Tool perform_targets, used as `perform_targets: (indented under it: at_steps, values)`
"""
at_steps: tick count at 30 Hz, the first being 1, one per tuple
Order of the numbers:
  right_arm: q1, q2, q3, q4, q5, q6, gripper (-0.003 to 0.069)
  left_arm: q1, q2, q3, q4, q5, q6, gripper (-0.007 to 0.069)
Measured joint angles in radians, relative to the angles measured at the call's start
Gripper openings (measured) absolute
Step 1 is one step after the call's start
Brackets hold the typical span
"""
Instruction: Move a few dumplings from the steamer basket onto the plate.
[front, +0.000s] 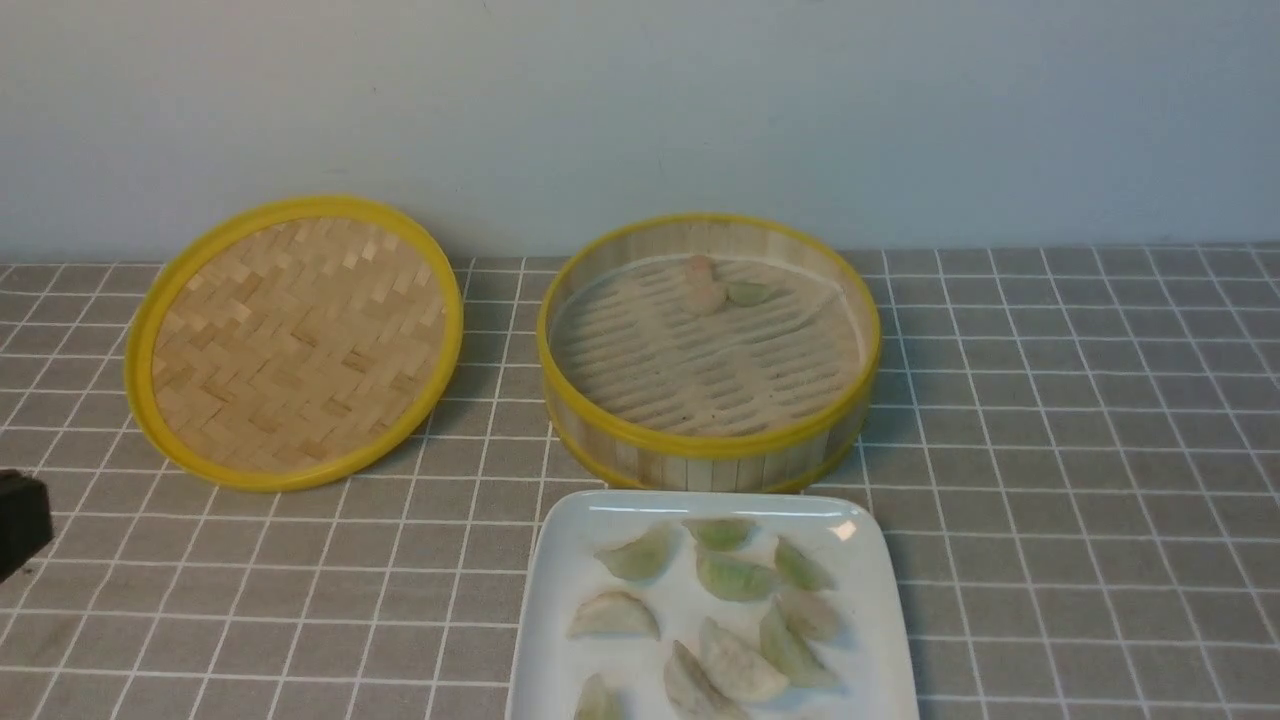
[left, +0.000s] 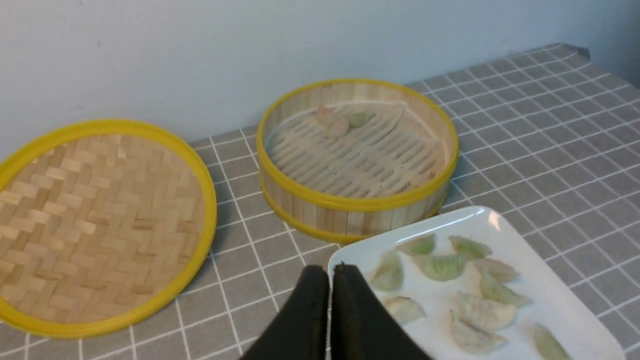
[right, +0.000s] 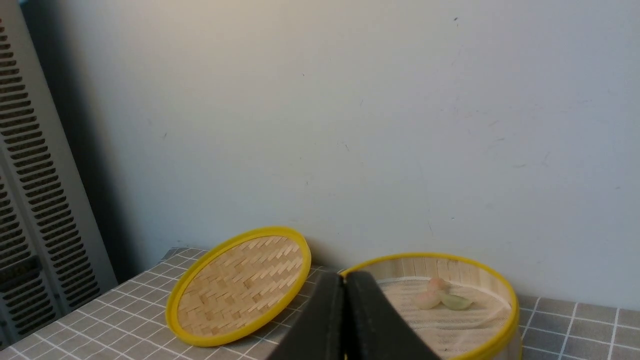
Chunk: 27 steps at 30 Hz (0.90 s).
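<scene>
Front view: the plate sits right up against the near side of the basket, and it's got a whole bunch of dumplings scattered on it, so the job looks mostly done. Only one green dumpling is in the basket, way at the back by the far wall, touching the pink dumplings on their right side, with its long axis running roughly left to right. The lid leans on the wall off to the left, and neither gripper really shows here, just a dark lump at the left edge. Left wrist view: the left gripper is clamped fully closed on nothing, hovering well to the left of the plate, so the green dumpling is ahead of it across the whole basket. Right wrist view: the right gripper is pinched closed and empty too, sitting high, with the green dumpling ahead of it, off to one side of the tips and lower down. Which arm is nearer is hard to call. Either way the jaws would need to open and straddle the dumpling across its short side, without nudging the pink ones.
</scene>
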Motion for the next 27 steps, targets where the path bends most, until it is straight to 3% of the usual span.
perform_targets:
  at_steps: [17,23,27]
  values:
    - [0.0,0.0,0.001,0.0,0.0,0.0,-0.0013,0.0,-0.102,0.001,0.004,0.032,0.002,-0.0005]
    - [0.0,0.0,0.001,0.0,0.0,0.0,-0.0013,0.003,-0.097,0.052,0.063,-0.136,-0.001,-0.0005]
    - [0.0,0.0,0.001,0.0,0.0,0.0,-0.0013,0.064,-0.132,0.239,0.113,-0.319,-0.022,-0.0005]
